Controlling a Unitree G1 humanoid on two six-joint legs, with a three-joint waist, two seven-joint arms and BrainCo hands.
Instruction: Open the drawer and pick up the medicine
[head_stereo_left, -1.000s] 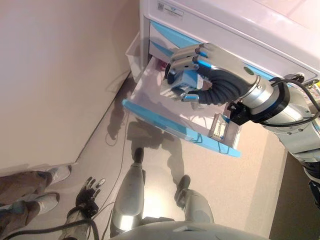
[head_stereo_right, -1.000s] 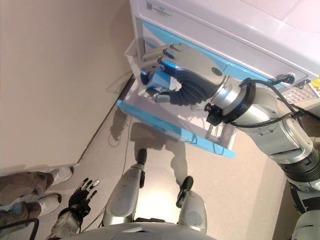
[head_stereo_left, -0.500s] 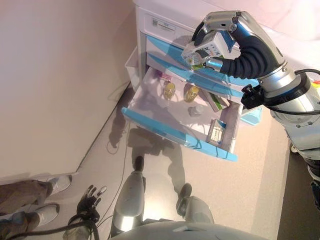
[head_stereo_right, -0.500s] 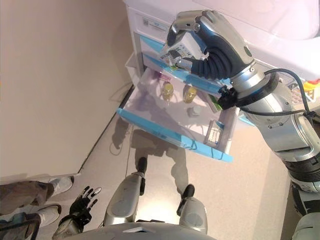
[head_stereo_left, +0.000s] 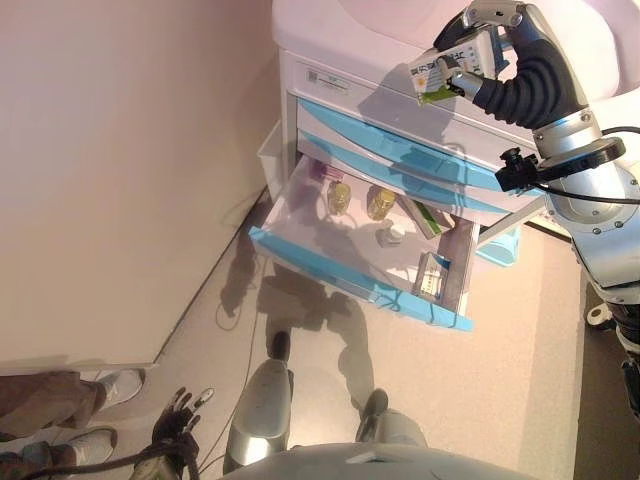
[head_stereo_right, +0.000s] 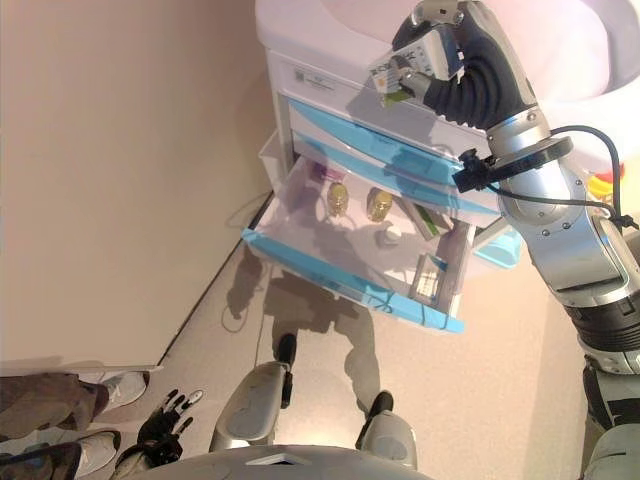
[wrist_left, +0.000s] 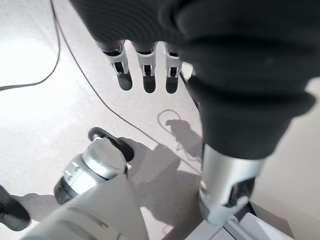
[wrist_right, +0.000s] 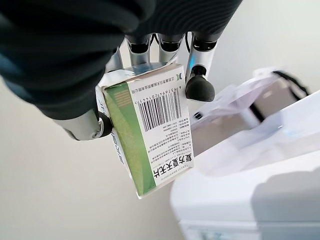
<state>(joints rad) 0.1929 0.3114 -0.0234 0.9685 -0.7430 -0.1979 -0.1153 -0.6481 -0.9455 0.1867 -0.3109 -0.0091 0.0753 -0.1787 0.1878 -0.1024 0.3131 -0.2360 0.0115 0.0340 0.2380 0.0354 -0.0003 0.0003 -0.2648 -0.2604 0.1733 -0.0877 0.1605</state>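
Observation:
My right hand is raised above the white cabinet's top, shut on a white and green medicine box, pinched between thumb and fingers. Below it the bottom drawer with a blue front stands pulled out. Inside lie two small amber bottles, a white cap, a green box and a small packet. My left hand hangs low near the floor, fingers straight, holding nothing.
The cabinet has two more blue-fronted drawers above the open one, both closed. A beige wall runs along the left. A person's shoes show at the lower left. A blue bin sits at the cabinet's right side.
My right hand has lifted the medicine box from the open drawer up past the drawer fronts to above the cabinet top. The drawer's contents now show uncovered.

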